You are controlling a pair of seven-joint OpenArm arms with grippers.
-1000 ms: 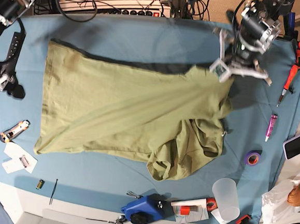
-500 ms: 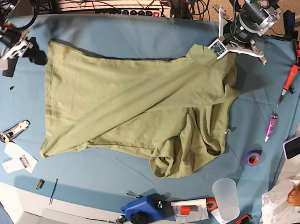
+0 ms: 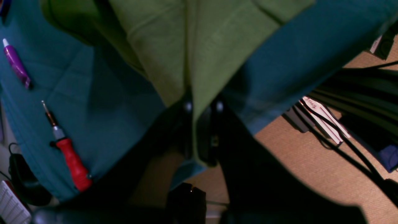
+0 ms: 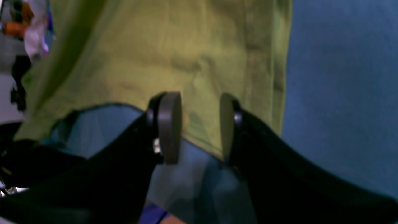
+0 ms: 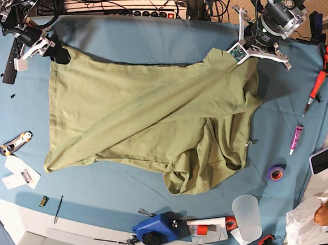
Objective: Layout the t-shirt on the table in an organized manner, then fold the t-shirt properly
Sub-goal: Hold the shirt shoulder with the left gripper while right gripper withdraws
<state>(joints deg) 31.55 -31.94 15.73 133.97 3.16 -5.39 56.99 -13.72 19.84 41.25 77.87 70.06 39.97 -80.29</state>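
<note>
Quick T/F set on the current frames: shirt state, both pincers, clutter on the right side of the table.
1. The left pincer is shut on the t-shirt. True.
2. The right pincer is clamped shut. False: its jaws stand apart over the shirt's corner.
3. The t-shirt lies flat and smooth. False: it is bunched and wrinkled at its near right part.
4. A red-handled screwdriver lies on the table. True.
5. The purple tape roll sits on the shirt. False: it is on the blue cloth, apart.
</note>
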